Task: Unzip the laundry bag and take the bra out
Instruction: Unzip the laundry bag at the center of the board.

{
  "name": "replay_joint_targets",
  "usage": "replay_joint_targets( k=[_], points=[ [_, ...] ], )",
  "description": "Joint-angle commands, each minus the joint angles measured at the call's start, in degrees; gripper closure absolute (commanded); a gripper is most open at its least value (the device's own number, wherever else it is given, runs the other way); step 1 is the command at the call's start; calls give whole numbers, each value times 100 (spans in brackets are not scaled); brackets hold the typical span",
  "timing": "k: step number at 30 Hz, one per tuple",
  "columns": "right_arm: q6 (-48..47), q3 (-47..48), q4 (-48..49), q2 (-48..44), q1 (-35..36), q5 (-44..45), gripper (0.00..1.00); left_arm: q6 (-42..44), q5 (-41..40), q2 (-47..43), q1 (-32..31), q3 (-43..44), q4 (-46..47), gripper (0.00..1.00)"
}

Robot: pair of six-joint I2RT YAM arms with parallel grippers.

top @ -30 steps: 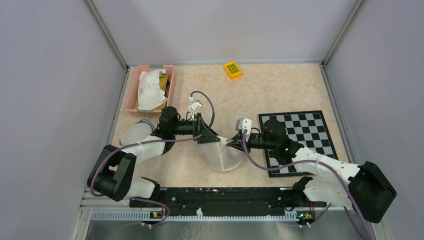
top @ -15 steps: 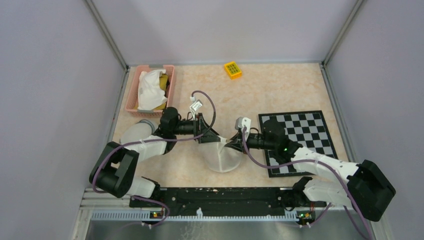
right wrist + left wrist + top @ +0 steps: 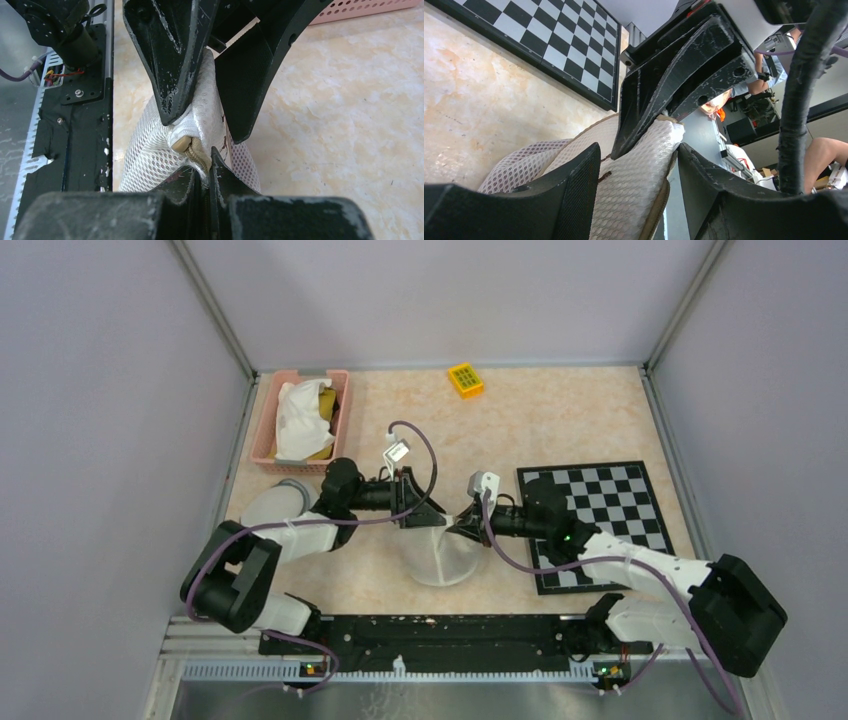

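White mesh laundry bag sits on the desk just left of the checkered board, close to that board's near-left corner. Its base rests on the desk surface and its top is drawn up into a peak, so it reads as a cone in the top view.

Left end effector: positioned at the peak, on the side away from the board. Jaws stand moderately apart and hold a thick fold of the mesh between them. The right wrist view shows a finger against the fabric on each side.

Right end effector: comes in from over the board's left edge and meets the left one at the peak. Jaws are closed tight, pinching the tan trim at the bag's seam. Whether the pinched piece is the zip pull cannot be told.

Zip state: cannot be determined from any view. Contents: the bra is not discernible through the mesh.

Other items: pink basket, well left of the board and farther back, holding a white cloth over something yellow. Small yellow block lies beyond the board's far-left corner, near the back wall. The right arm lies across the board's near-left squares
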Motion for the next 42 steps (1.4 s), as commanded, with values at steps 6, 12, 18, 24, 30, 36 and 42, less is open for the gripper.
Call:
replay_joint_targets(
  k=[6, 12, 18, 24, 30, 36, 42],
  points=[
    [65, 411, 274, 66, 152, 92, 100, -321, -13, 26, 52, 78, 523, 42],
    [9, 393, 74, -61, 144, 187, 100, 846, 57, -677, 561, -32, -976, 52],
    [97, 357, 171, -68, 144, 173, 100, 1568, -431, -912, 569, -51, -2106, 49],
    [220, 422, 171, -53, 144, 239, 100, 1495, -525, -771, 509, -33, -1926, 43],
    [628, 392, 387, 41, 190, 393, 100, 1205, -869, -589, 149, 2, -1534, 41],
    [690, 394, 400, 98, 302, 406, 100, 542, -980, -195, 116, 51, -670, 47],
    [641, 321, 429, 164, 337, 362, 100, -54, -472, -16, -184, 60, 537, 49]
  ],
)
